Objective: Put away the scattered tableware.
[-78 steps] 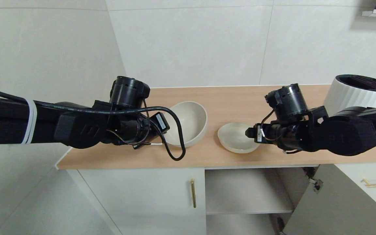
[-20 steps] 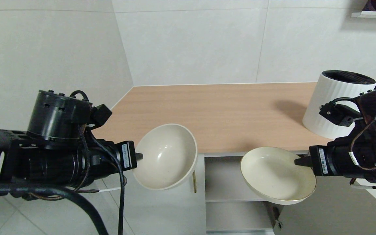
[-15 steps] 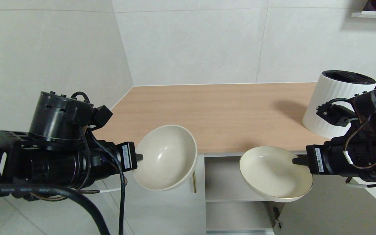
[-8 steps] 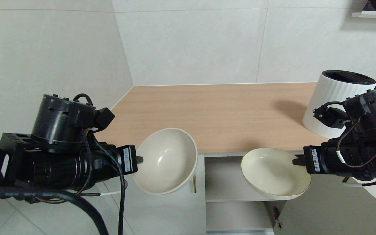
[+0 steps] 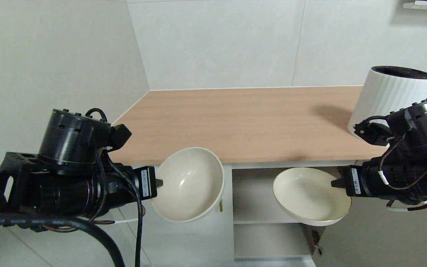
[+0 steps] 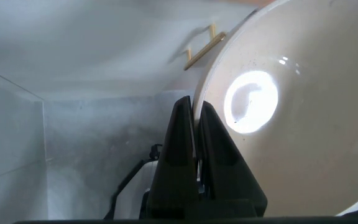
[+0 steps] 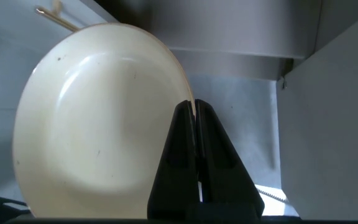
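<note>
The left gripper (image 5: 158,182) is pinched on the rim of the deep bowl (image 5: 189,183); the right gripper (image 5: 334,183) likewise clamps the shallow dish (image 5: 310,196) by its edge; both hang off the tabletop (image 5: 243,118), level with the open cabinet (image 5: 254,193) (presumably their destination).

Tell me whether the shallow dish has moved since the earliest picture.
Yes. The shallow dish, which lay on the counter, is now off it, held by the right end effector out past the counter's front edge, before the open cabinet.
</note>
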### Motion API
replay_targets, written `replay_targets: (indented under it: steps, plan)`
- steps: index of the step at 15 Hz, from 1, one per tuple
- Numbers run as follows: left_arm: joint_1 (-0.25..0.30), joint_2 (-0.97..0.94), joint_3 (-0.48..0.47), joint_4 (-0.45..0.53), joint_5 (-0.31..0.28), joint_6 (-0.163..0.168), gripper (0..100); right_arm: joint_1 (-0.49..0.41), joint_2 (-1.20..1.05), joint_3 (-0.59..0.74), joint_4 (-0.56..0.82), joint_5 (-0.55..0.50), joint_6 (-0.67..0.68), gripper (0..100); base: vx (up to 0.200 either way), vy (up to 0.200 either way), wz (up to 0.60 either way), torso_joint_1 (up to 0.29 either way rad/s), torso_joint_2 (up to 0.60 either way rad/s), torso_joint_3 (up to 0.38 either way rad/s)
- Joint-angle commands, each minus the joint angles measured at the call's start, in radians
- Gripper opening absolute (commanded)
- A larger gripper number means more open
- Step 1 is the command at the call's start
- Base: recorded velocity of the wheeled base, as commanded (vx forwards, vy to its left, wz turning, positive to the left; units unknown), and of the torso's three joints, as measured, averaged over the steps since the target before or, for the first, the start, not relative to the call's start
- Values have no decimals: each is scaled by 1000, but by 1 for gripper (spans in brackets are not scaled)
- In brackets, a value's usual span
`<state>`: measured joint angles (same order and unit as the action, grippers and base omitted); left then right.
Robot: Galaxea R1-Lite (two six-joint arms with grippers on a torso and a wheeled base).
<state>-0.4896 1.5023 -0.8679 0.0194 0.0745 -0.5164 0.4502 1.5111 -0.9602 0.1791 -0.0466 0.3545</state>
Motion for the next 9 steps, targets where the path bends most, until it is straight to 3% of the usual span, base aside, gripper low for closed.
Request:
replay_targets:
  steps: [1,9]
  plan:
    - [0,2,1,1,1,-1,0,-1,8,0,0,-1,0,0,0,0,0,-178,476,290]
    - [0,4,1,1,1,-1,0,-1,18,0,0,-1,0,0,0,0,0,-174,473,298]
